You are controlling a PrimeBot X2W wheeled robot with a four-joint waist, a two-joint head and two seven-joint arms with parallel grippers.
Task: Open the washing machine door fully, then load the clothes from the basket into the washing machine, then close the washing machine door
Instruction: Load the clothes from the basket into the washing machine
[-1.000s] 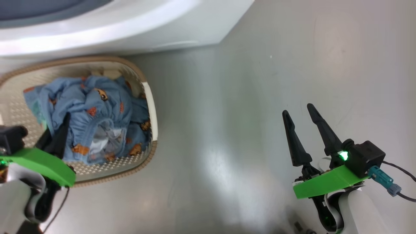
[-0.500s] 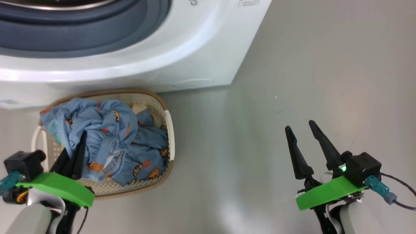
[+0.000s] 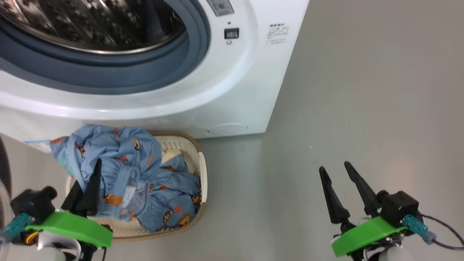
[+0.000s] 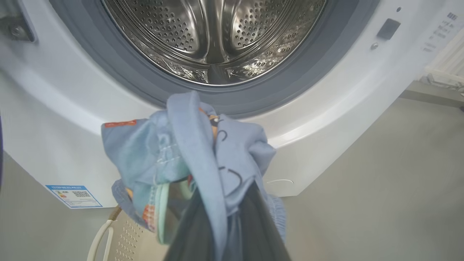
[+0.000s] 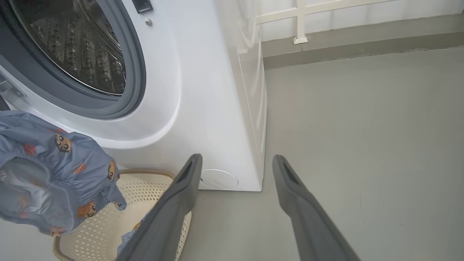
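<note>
My left gripper (image 3: 95,170) is shut on the clothes (image 3: 127,170), a light blue bundle with orange-brown prints. It holds them lifted above the cream basket (image 3: 201,174), and their lower part hangs clear of it. In the left wrist view the clothes (image 4: 188,152) drape over my fingers just below the washing machine's steel drum (image 4: 214,32). The washing machine (image 3: 235,90) stands with its mouth uncovered. A dark sliver of the washing machine door (image 3: 3,170) shows at the far left. My right gripper (image 3: 333,167) hovers open and empty over the floor to the right, also in its wrist view (image 5: 237,159).
The basket (image 5: 108,224) sits against the washer's lower front, beside the round filter cap (image 3: 226,127). A blue label sticker (image 4: 72,195) is low on the left of the panel. Bare grey floor (image 3: 362,108) spreads right of the machine. A white railing (image 5: 301,21) stands at the wall behind.
The head camera has tilted up, bringing the drum into view. My left gripper has raised the clothes from inside the basket to above its rim. The right gripper has risen too.
</note>
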